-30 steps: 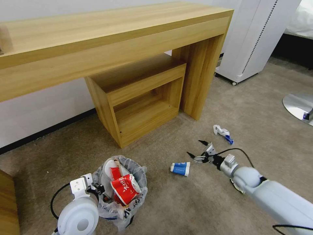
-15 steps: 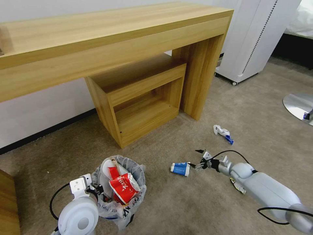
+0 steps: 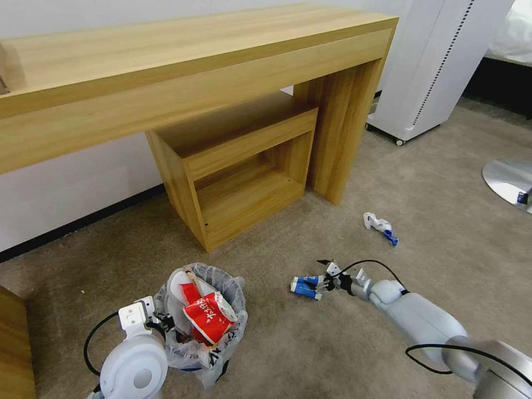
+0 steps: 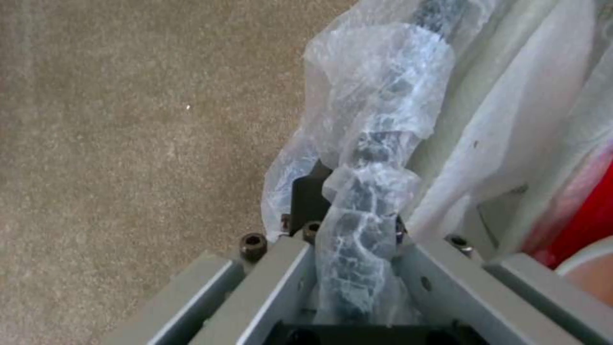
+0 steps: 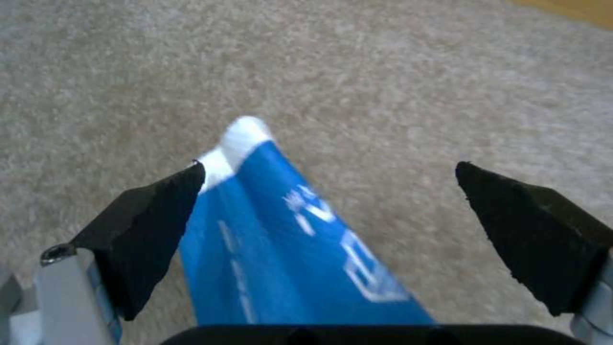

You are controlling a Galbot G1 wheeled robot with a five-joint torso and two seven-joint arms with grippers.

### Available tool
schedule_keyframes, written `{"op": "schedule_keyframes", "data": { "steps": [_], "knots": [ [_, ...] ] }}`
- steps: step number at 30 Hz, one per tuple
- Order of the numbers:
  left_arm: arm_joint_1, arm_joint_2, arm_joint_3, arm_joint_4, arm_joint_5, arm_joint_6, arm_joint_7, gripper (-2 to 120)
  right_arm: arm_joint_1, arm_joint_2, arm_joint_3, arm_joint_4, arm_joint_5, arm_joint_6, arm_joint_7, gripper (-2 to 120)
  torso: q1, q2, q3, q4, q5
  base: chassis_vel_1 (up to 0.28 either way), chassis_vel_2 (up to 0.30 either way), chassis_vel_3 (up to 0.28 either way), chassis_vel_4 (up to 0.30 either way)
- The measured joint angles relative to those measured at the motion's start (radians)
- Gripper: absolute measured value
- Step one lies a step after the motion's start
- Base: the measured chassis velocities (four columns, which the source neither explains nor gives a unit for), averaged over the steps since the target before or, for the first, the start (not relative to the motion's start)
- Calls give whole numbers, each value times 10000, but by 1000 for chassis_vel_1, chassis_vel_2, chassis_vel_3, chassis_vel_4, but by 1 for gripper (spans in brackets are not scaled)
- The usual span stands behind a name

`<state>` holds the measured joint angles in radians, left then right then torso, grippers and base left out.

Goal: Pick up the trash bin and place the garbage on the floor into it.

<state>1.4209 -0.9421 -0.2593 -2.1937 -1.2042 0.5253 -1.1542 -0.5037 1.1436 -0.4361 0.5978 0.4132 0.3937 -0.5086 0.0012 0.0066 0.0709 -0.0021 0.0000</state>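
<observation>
The trash bin (image 3: 221,338), black with a crinkly white bag liner, sits on the beige floor (image 3: 310,354) at lower left. It holds a red-white carton (image 3: 208,318) and a white slipper (image 3: 180,285). My left gripper (image 3: 162,322) is shut on its bag-covered rim (image 4: 370,191), and the left wrist view shows the jaws (image 4: 357,235) clamped on it. A blue-white packet (image 3: 303,287) of garbage lies right of the bin. My right gripper (image 3: 315,272) is low over it and open. In the right wrist view the packet (image 5: 287,239) lies between the black fingertips (image 5: 160,206) of that gripper (image 5: 329,167).
A small white-and-blue piece of litter (image 3: 379,224) lies farther right on the carpet. A wooden desk (image 3: 183,72) with an open cubby (image 3: 238,166) stands behind. A white wheeled unit (image 3: 426,72) and a chrome chair base (image 3: 507,180) are at right.
My right arm has reached left and down, bringing the open gripper from beside the blue-white packet to straddling it. The bin and left gripper have barely moved.
</observation>
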Motion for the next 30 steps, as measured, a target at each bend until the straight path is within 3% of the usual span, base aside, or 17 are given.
{"op": "schedule_keyframes", "data": {
  "steps": [27, 30],
  "knots": [
    [108, 146, -31, -9, -32, -45, 67, 0, -579, 67, 399, -223, -52, 22, 324, 100, 2, -4, 2, -5, -4, 0, 0, 0, 0],
    [137, 157, -41, -49, 3, -46, 77, 0, -582, 52, 387, -224, -11, 24, 429, 91, 2, -5, 2, -5, -6, 0, 0, 0, 0]
  ]
}}
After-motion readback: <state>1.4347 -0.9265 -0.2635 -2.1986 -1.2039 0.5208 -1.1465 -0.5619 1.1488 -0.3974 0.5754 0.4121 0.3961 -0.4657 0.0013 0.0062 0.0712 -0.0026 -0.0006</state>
